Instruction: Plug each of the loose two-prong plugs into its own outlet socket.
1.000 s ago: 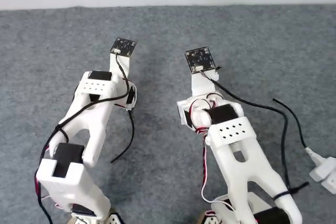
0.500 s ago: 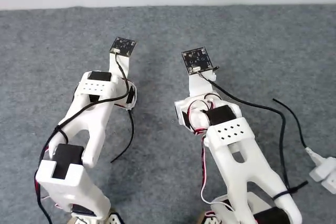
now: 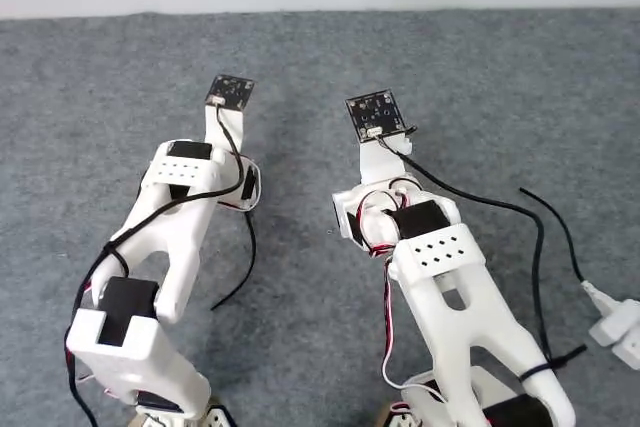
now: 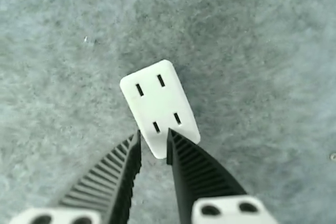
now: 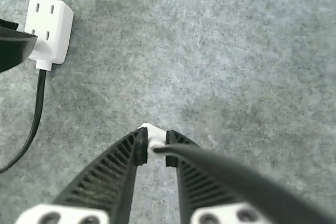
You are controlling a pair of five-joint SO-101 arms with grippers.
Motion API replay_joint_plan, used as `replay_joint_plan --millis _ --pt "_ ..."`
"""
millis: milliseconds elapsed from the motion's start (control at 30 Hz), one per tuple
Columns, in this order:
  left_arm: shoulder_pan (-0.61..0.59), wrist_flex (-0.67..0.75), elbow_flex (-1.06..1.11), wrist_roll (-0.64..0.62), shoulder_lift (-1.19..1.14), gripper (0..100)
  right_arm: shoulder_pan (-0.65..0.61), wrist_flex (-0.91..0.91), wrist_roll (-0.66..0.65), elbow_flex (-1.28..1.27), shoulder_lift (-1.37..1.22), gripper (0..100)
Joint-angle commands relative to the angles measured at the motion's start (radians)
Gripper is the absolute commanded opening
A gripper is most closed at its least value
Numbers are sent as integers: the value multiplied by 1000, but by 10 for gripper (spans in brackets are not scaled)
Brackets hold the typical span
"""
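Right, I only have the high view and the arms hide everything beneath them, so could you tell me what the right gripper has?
Observer: The right gripper has its jaws shut on a small white plug.
Operator: Thank you, and where is the outlet?
Observer: A white outlet block lies on the carpet, with the left gripper at one end.
Operator: Is anything plugged in?
Observer: No, its four slots are empty.

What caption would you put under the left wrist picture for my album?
Left gripper above the white outlet block on grey carpet.
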State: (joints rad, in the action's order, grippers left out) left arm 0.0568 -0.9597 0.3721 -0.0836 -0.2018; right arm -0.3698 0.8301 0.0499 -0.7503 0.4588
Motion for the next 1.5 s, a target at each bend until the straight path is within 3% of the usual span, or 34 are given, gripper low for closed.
replay_joint_plan --millis 0,300,467,667,867,1200,1467 --pt "-11 15 16 -52 43 80 -22 -94 9 -14 5 8" --pt "-91 44 18 -55 43 80 -211 -449 3 -98 -2 8" --pt "-97 44 16 -55 43 80 -248 -570 -20 -68 -125 8" --pt "-114 44 10 -55 44 81 -249 -570 -44 48 -268 8" --pt "-112 52 27 -55 135 80 -202 -440 -43 52 -153 8" --pt "140 239 208 18 252 80 -64 -371 -41 -64 51 8" --pt "112 238 128 20 127 80 -58 -371 -44 -64 51 8"
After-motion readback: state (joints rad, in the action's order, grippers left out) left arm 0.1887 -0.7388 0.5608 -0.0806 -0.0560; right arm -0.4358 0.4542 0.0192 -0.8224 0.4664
